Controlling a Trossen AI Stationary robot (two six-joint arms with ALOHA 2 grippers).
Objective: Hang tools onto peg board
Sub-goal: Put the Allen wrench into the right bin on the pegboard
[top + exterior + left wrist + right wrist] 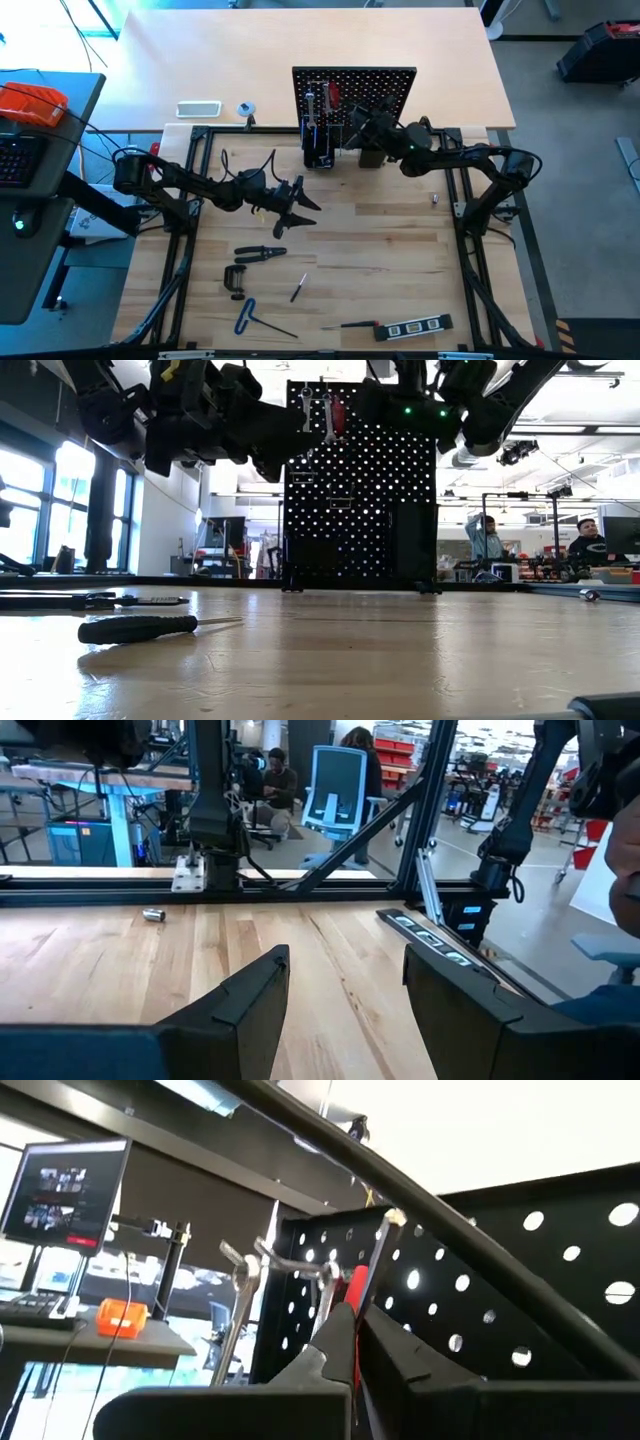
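The black peg board (355, 100) stands upright at the table's far side. Two silver wrenches (240, 1280) and a red tool (332, 95) hang on it. My right gripper (355, 1325) is up against its face, shut on the red tool (378, 1250). My left gripper (303, 205) hovers open over the table's left middle, with nothing between its fingers (250, 995). Pliers (260, 253), a C-clamp (235, 280), a blue hex key (250, 318), a small screwdriver (298, 290) and a level (415, 326) lie flat on the near part of the table. My right gripper pinches the red tool's lower part (362, 1305) between its two fingers. The fingers slant upward toward the peg board. The tool sticks up out of the fingertips, its upper end (388, 1218) close to the board's holes, lifted clear of the table.
A black holder box (318, 150) with a blue-handled tool sits at the board's base. A white tray (198, 108) and a tape roll (245, 109) lie beyond the frame's far rail. A small metal bit (434, 198) lies at the right. People (590, 542) sit in the room behind.
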